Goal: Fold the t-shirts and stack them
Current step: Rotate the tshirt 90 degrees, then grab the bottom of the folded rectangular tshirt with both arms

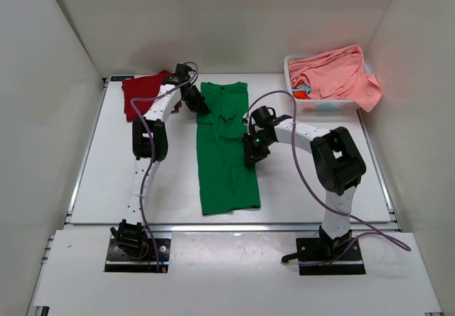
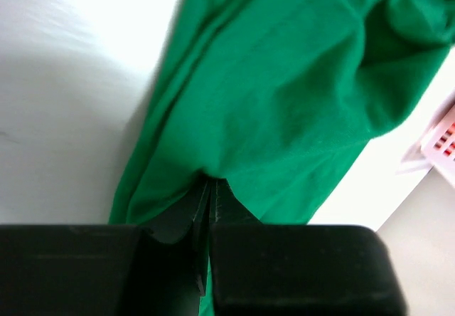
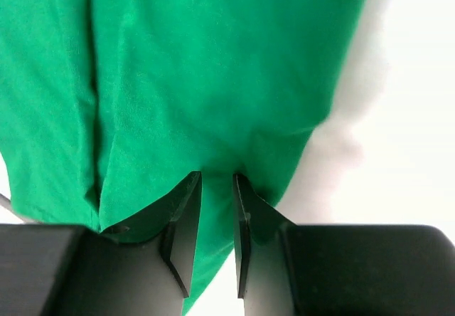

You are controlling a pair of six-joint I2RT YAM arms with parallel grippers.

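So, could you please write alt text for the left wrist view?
The left gripper, black fingers closed, pinches the edge of a bright green cloth t-shirt on a white table; a white plastic lattice basket shows at right.

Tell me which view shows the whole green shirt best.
Top external: the green shirt shows end to end there, a long narrow strip lying on the table. Both wrist views show only a close patch of its cloth, never its full length.

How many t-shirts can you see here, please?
At least 5: green t-shirt mid-table, dark red t-shirt far left, parts of an orange-red and a blue one in the basket, salmon pink t-shirt draped over the white basket. Others may be hidden beneath it.
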